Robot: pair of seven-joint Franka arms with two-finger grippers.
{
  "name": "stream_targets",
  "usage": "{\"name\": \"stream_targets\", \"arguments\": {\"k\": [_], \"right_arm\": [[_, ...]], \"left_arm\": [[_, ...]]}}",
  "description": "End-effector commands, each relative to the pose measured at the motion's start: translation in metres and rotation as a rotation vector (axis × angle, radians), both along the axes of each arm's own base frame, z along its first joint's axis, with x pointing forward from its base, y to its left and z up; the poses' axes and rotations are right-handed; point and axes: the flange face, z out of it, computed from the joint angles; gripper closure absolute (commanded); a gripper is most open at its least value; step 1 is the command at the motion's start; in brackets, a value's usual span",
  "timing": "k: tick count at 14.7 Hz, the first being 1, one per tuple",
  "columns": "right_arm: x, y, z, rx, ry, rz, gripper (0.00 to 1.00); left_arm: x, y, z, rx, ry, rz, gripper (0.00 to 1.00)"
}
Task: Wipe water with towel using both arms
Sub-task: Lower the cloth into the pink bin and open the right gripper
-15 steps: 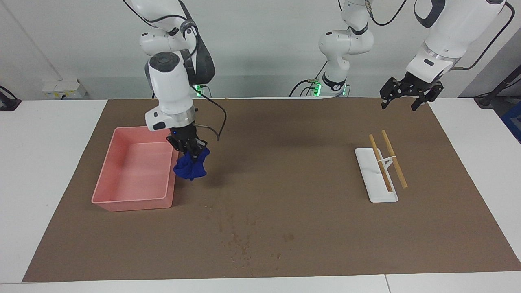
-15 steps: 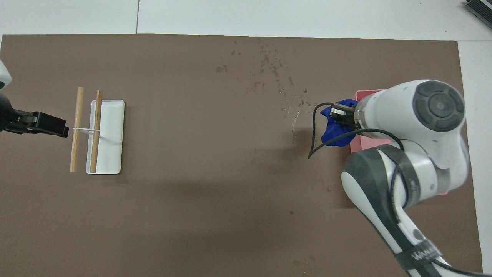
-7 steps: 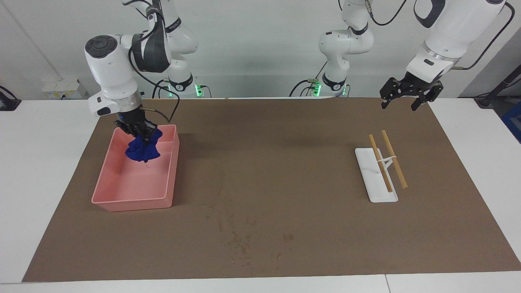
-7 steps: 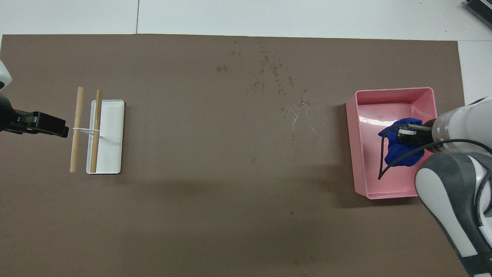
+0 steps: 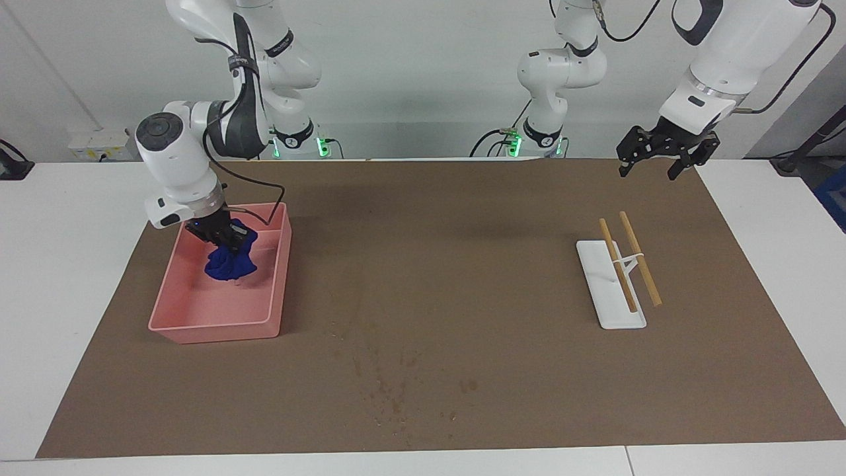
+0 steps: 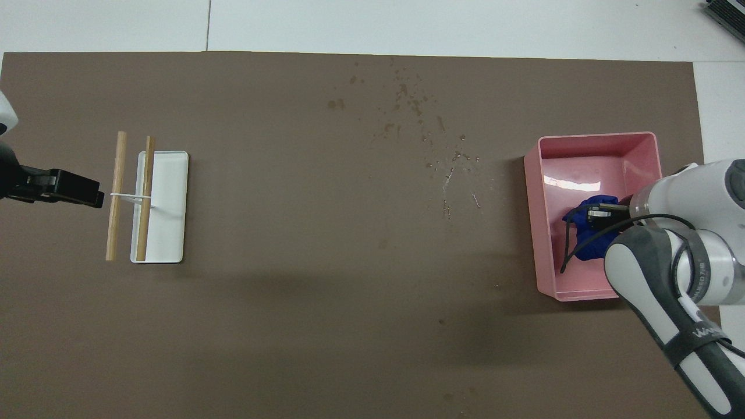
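On the worktop we list a brown mat point(image 5: 462, 277) covering most of the surface. Toward the right arm's end stands a pink bin point(image 5: 170, 308), and over its inside we find the right gripper point(image 5: 223, 239), its fingers closed on the blue towel point(image 5: 230, 264), which hangs bunched within the bin's walls; we cannot tell whether the towel's lower end touches the bin floor. In the middle of the mat, toward the edge farthest from the robots, we note a scatter of water spots point(image 5: 396, 390). Toward the left arm's end lies a white tray point(image 5: 598, 281) with two wooden sticks point(image 5: 640, 259) laid across a small rest on it. We record the left gripper point(image 5: 651, 170) waiting in the air over the mat's edge on the left arm's side, just beyond the white tray, its fingers spread apart and holding nothing.
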Motion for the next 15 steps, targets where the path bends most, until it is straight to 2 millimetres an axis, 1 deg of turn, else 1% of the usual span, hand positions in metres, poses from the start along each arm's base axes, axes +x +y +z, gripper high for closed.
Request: {"name": "stream_targets", "arguments": {"k": [1, 2, 3, 4, 5, 8, 11, 12, 13, 15], "right_arm": [[-0.006, -0.001, 0.002, 0.008, -0.021, 0.009, 0.24], [-0.004, -0.001, 0.005, 0.008, -0.024, 0.012, 0.0], [-0.004, 0.003, 0.013, 0.006, -0.024, 0.019, 0.0], [-0.001, 0.007, 0.025, 0.005, -0.022, 0.022, 0.0], [0.002, 0.008, 0.039, 0.004, -0.018, 0.022, 0.0], [0.015, 0.009, 0.089, -0.002, -0.034, 0.022, 0.0], [0.018, 0.009, 0.144, -0.006, -0.037, 0.016, 0.0], [0.02, 0.011, 0.164, -0.007, -0.034, 0.017, 0.0], [0.023, 0.021, 0.182, -0.007, -0.028, 0.035, 0.0], [0.022, 0.026, 0.211, -0.008, -0.018, 0.04, 0.0]], "left_arm": [[-0.006, -0.001, 0.002, -0.001, 0.007, -0.003, 0.0], [-0.006, 0.0, 0.002, -0.001, 0.007, 0.0, 0.0], [-0.006, -0.001, 0.002, -0.001, 0.007, -0.001, 0.0], [-0.006, -0.001, 0.002, -0.001, 0.007, -0.001, 0.0], [-0.006, -0.001, 0.001, -0.001, 0.009, -0.001, 0.0], [-0.006, 0.0, 0.002, -0.001, 0.007, -0.001, 0.0], [-0.006, -0.001, 0.001, -0.001, 0.009, -0.001, 0.0], [-0.006, -0.001, 0.002, -0.001, 0.007, -0.001, 0.0], [-0.006, -0.001, 0.002, -0.001, 0.007, -0.001, 0.0], [-0.006, 0.0, 0.002, -0.001, 0.007, 0.0, 0.0]]}}
